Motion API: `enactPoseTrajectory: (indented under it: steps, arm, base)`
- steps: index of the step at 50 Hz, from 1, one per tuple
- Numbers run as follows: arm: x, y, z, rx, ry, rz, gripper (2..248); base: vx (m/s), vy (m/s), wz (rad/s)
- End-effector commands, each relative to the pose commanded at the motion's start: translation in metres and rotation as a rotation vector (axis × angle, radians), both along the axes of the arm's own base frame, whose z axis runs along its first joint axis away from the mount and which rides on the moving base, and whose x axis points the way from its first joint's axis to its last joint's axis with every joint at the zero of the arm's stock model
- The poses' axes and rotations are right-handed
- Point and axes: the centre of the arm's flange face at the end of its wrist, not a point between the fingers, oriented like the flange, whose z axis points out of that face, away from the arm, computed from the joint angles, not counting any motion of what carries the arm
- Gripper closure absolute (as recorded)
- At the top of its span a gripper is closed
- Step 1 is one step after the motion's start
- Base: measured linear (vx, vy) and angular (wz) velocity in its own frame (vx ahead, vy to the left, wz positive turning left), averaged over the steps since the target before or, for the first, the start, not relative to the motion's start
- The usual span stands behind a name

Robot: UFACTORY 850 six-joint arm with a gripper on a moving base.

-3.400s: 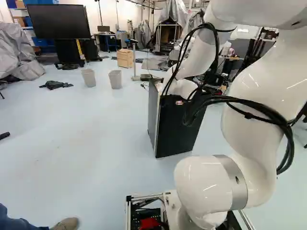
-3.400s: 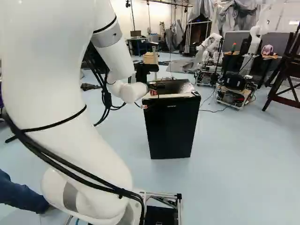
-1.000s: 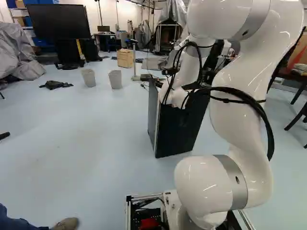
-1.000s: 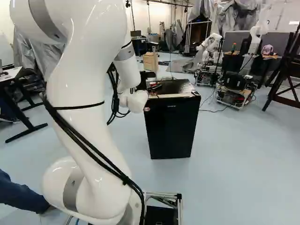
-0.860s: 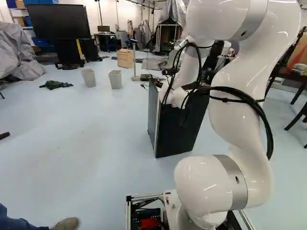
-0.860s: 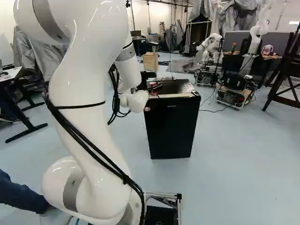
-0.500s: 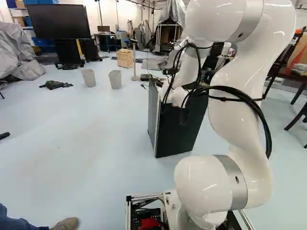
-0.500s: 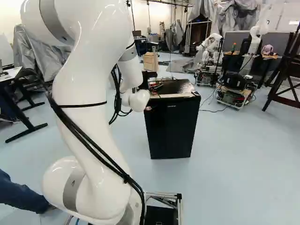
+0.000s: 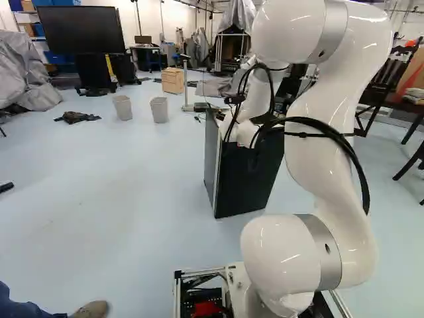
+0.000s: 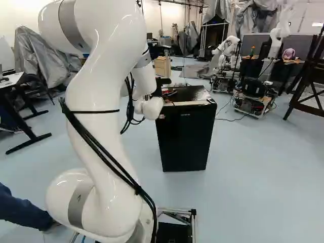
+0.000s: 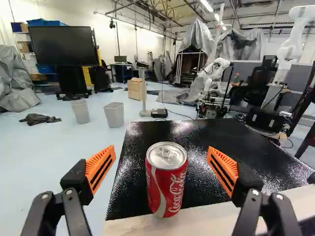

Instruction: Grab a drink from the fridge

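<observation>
The gripper (image 10: 169,93) is partly hidden beyond the white wrist, low over the top of the black fridge (image 10: 185,139). In the wrist view the gripper (image 11: 161,160) stands open, its orange pads (image 11: 100,168) wide apart. A red drink can (image 11: 166,181) stands upright in line with the space between the fingers, with a gap on each side and neither pad touching it. Beneath it is the fridge's glossy black top (image 11: 206,147), close to the pale front strip (image 11: 211,216). The fridge door is closed in the right base view.
Two grey bins (image 9: 123,107) (image 9: 159,109) stand on the floor left of the fridge, with a wooden box (image 9: 173,80) behind. Another robot (image 10: 230,53) stands beyond the fridge. A person's leg and shoe (image 9: 91,309) are near the base's left side.
Over the last seconds my arm has changed its bend and its upper joint has swung across; lately the wrist has crept slightly toward the fridge. The base and fridge have stayed put.
</observation>
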Motion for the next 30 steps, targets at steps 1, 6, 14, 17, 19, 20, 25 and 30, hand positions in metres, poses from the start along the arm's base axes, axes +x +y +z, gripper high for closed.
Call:
enactPoseTrajectory:
  steps: [1,6,14,17,19,20,25,30]
  arm:
    - [0.001,0.0,-0.0002,0.0,-0.001,0.0,3]
    - [0.0059,-0.0002,-0.0021,0.0,-0.002,0.001,3]
    - [0.0085,-0.0002,-0.0034,0.0,-0.002,0.001,3]
    - [0.0088,-0.0002,-0.0035,0.0,-0.002,0.001,3]
    - [0.0089,-0.0002,-0.0035,0.0,-0.002,0.001,3]
    - [0.0089,-0.0002,-0.0036,0.0,-0.002,0.001,3]
    - [0.0089,-0.0002,-0.0036,0.0,-0.002,0.001,3]
    - [0.0089,-0.0002,-0.0036,0.0,-0.002,0.001,3]
  base:
    - [0.0,0.0,0.0]
    - [0.0,0.0,0.0]
    - [0.0,0.0,0.0]
    - [0.0,0.0,0.0]
    - [0.0,0.0,0.0]
    - [0.0,0.0,0.0]
    - [0.0,0.0,0.0]
    - [0.0,0.0,0.0]
